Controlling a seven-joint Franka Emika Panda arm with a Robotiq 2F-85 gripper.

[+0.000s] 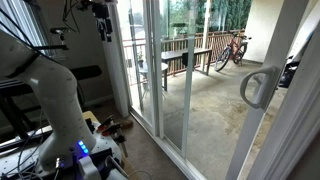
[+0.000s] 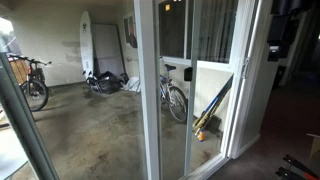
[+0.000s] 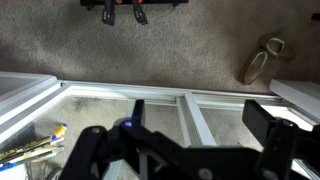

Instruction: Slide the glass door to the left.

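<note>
End effector (image 3: 182, 150), jaws apart, hangs close beside the glass door (image 1: 255, 135).

Grey carpet (image 3: 150, 40) indoors, daylit concrete patio (image 1: 210, 110) outside (bicycles parked).

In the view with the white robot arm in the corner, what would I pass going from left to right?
white robot arm → dark bench out on the patio → bicycle → grey loop handle
</note>
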